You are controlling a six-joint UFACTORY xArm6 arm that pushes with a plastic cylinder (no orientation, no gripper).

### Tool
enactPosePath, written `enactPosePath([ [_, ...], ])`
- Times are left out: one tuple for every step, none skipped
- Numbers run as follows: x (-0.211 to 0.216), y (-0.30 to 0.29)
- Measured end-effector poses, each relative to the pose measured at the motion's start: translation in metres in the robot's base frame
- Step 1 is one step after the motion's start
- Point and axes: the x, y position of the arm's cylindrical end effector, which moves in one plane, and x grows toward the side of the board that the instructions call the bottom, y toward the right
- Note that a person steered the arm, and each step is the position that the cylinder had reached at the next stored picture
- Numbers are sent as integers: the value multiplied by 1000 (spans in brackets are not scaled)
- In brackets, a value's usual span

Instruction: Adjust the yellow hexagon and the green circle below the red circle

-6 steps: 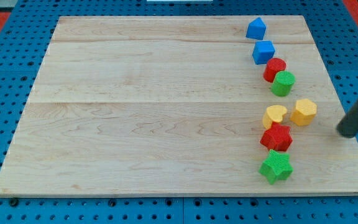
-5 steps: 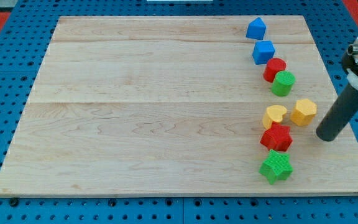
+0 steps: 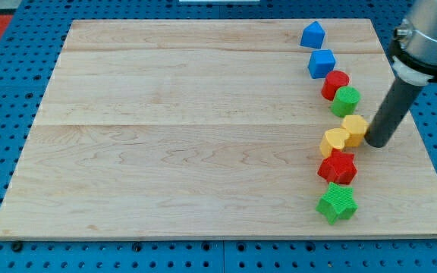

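My tip [image 3: 376,144] presses against the right side of the yellow hexagon [image 3: 354,128] near the right edge of the wooden board [image 3: 188,136]. The rod is bare and carries nothing, only pushing. The hexagon sits just below the green circle [image 3: 347,101] and touches the yellow heart [image 3: 334,141] on its left. The green circle in turn lies against the lower right of the red circle [image 3: 334,83].

Both task blocks stand lower in the view than the red circle, though the hexagon is offset slightly to the right of it. The step in hand appears to be nudging the hexagon leftward into line. To do it well, the push should stay short and aimed through the hexagon's middle, since the heart is already in contact and would be carried along. A push angled upward could knock the green circle off the red one.

Whether the hexagon actually touches the green circle is hard to tell from this angle. Other blocks in the column (none of them part of the task) are two blue ones [image 3: 312,34] [image 3: 322,62] above, and a red star [image 3: 337,167] and green star [image 3: 336,202] below.

No containers are present; every block lies loose on the board.
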Motion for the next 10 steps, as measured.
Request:
enactPosePath([
  [0, -20],
  [0, 11],
  [-8, 69],
  [-34, 88],
  [-51, 72],
  [-61, 57],
  [-78, 43],
  [-81, 33],
  [-81, 31],
  [-81, 22],
])
